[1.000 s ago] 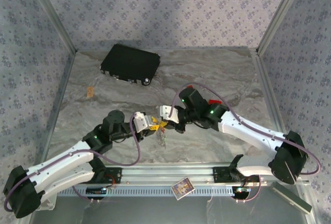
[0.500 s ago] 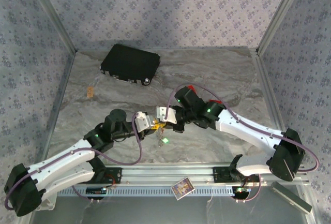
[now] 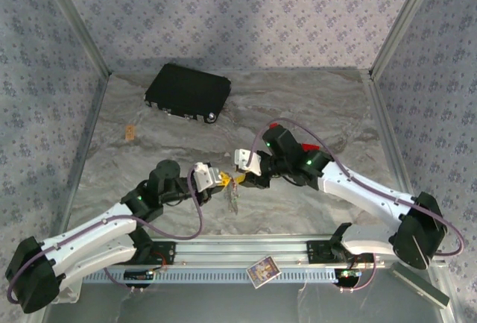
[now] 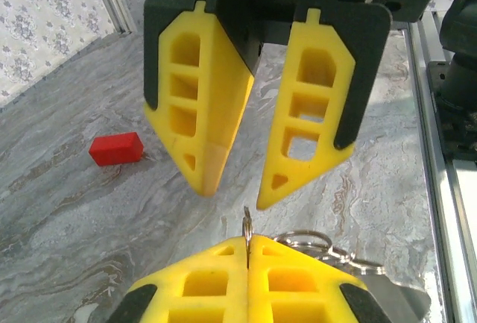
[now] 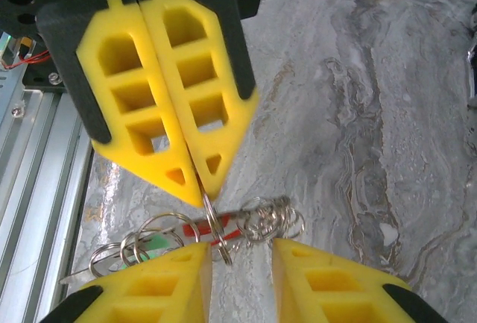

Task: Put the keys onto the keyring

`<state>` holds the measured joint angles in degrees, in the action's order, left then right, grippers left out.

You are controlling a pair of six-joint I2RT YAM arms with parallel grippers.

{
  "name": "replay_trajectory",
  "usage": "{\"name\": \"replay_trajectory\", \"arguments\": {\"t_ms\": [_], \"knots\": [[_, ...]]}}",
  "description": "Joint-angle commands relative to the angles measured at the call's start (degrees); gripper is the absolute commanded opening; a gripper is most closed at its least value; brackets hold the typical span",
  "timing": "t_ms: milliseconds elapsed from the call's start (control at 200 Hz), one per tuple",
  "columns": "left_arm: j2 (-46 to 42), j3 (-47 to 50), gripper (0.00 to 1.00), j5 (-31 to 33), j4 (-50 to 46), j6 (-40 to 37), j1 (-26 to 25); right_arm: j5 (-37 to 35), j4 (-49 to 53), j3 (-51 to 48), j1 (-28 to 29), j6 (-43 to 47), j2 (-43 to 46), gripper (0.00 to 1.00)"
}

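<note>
My left gripper (image 3: pixel 218 180) is shut on a thin silvery keyring (image 4: pixel 247 227), pinched edge-on between its yellow pads. Seen from the right wrist, the left gripper (image 5: pixel 206 192) holds that keyring (image 5: pixel 211 222) from above. Linked smaller rings, a tangle of chain (image 5: pixel 272 218), a red key (image 5: pixel 200 230) and a green key (image 5: pixel 159 247) trail off it. In the top view the bunch of keys (image 3: pixel 233 200) dangles below the two grippers. My right gripper (image 5: pixel 240 252) is open, facing the left one, its fingers either side of the ring's lower end. From the left wrist the right gripper (image 4: pixel 233 196) stands open just beyond the ring.
A black case (image 3: pixel 186 92) lies at the back left. A red block (image 4: pixel 115 148) sits on the marbled table (image 3: pixel 313 107), and a small tan tag (image 3: pixel 130 132) lies near the left wall. The aluminium rail (image 3: pixel 246 248) and a small card (image 3: pixel 262 270) line the near edge.
The right gripper pushed left toward the left gripper, then drew back a little to the right. The hanging bunch shifted under them. The left gripper closed on the keyring.
</note>
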<state>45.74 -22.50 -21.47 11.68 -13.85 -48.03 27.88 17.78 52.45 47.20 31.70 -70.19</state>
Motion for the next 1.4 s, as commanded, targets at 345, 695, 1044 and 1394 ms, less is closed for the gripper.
{"name": "replay_trajectory", "arguments": {"t_ms": [345, 695, 1044, 1394], "knots": [[-1.74, 1.76, 0.00, -1.36, 6.24, 2.33, -0.31, 1.48, -3.06, -2.28, -0.32, -3.28, 1.11, 0.14], [-1.83, 1.57, 0.00, -2.32, 7.33, 2.24, -0.31, 0.27, -1.52, -2.07, -0.53, -2.12, 1.49, 0.00], [-1.20, 1.68, 0.00, -4.12, 9.69, 2.42, -0.31, 0.86, -2.00, -1.90, 0.10, -2.38, 0.02, 0.05], [-1.19, 2.00, 0.00, -4.10, 10.10, 2.51, -0.31, 3.93, -5.14, -3.53, -0.07, -4.00, 2.87, 0.24]]}}
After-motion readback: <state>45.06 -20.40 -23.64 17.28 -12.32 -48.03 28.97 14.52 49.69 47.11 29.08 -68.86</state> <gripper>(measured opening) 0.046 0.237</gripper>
